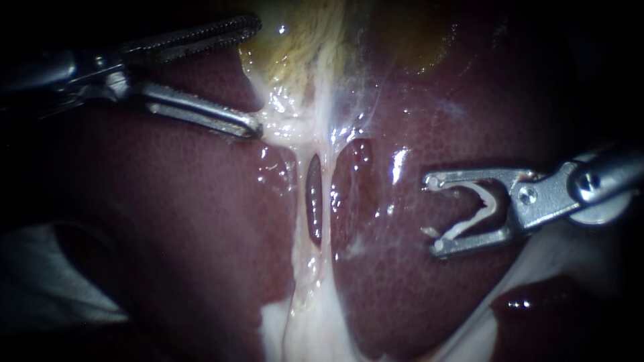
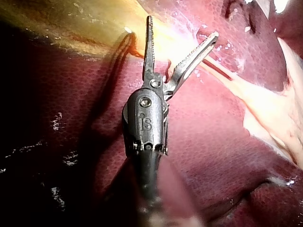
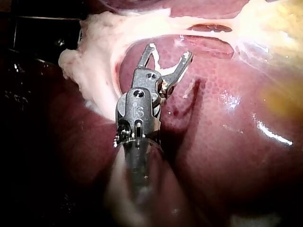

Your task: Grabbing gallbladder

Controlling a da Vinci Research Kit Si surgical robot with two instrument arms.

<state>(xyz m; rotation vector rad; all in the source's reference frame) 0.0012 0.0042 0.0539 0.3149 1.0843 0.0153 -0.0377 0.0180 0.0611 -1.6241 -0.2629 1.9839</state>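
Observation:
The yellowish gallbladder (image 1: 302,40) lies at the top centre, narrowing into white glistening tissue (image 1: 295,124). My left instrument (image 1: 258,75) has its serrated jaws wide open beside the gallbladder's left edge, and its lower jaw's tip touches the white tissue at the neck. In the left wrist view the same open jaws (image 2: 182,27) straddle the yellow gallbladder wall (image 2: 165,40) without closing on it. My right instrument (image 1: 433,214) hovers over the liver (image 1: 416,295) at the right with its jaws open. A whitish curved piece (image 1: 481,208) sits inside its jaws (image 3: 170,50).
Two pale strands (image 1: 329,194) run down from the gallbladder's neck, with a dark slit (image 1: 314,201) between them. Dark red liver (image 1: 188,221) surrounds everything. White fatty tissue (image 1: 315,328) gathers at the bottom centre, and a pale cloth (image 1: 47,281) shows at the lower left.

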